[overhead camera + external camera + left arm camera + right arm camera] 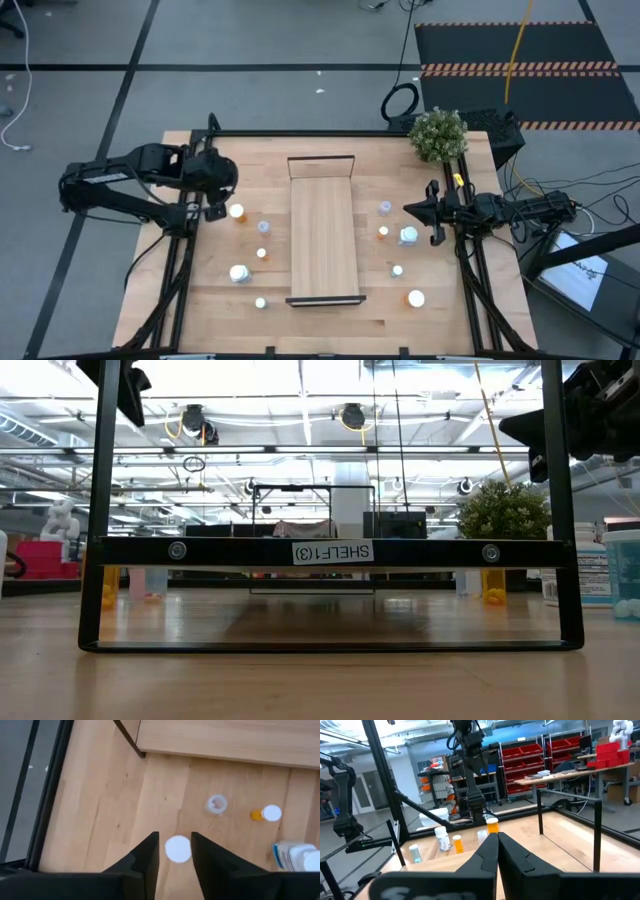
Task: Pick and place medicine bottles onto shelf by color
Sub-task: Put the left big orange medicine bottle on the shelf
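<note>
Orange bottle [237, 211] well below left gripper's [222, 207] fingers [146, 860].

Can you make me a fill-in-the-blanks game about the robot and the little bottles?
1. The left claw has its two fingers high above a bottle cap coloured ____.
2. The right claw has its fingers ____.
3. The number of bottles on the shelf right now is ____.
4. The green plant stands at a corner of the table nearer the ____ arm.

Missing words: white; shut; zero; right
</note>
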Controlling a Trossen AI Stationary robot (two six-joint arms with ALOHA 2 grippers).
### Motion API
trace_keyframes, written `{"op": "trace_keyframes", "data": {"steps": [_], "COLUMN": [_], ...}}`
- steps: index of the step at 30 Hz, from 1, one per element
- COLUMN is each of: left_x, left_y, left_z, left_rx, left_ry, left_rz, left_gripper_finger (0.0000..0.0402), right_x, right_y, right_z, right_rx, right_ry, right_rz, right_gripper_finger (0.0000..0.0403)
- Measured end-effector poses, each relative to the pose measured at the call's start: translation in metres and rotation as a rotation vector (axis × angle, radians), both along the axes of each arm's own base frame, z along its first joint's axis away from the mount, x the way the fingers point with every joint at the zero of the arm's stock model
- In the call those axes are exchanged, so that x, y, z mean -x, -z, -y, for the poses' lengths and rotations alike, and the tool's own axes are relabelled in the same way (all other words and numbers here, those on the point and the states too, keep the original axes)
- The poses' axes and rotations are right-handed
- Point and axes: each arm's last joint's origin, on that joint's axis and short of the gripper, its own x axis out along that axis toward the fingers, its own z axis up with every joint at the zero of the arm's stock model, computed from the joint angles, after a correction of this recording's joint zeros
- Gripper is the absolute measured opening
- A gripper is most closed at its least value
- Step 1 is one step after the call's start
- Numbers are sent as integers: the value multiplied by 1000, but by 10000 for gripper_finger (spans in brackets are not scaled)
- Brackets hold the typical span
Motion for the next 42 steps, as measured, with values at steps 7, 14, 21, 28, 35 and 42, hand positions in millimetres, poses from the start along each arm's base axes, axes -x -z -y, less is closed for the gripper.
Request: {"op": "trace_keyframes", "data": {"steps": [7, 14, 21, 28, 35, 42], "left_x": [-6, -7, -10, -14, -15, -20], "left_y": [2, 1, -1, -4, -4, -1], "left_z": [0, -1, -1, -1, -1, 5], "left_rx": [-5, -15, -16, -24, -27, -38], "left_ry": [-8, 0, -4, 2, 5, 0], "left_rz": [46, 63, 101, 149, 161, 198], "left_gripper_finger": [133, 134, 134, 134, 134, 134], "right_x": [3, 2, -1, -14, -30, -52], "right_y": [-24, -68, -119, -154, -176, -170], "right_z": [0, 0, 0, -3, -6, -10], "right_rx": [6, 62, 99, 124, 136, 145], "right_ry": [-1, 1, -1, -4, -6, -8], "right_rz": [-21, -129, -242, -335, -410, -467], "right_gripper_finger": [0, 0, 0, 0, 0, 0]}}
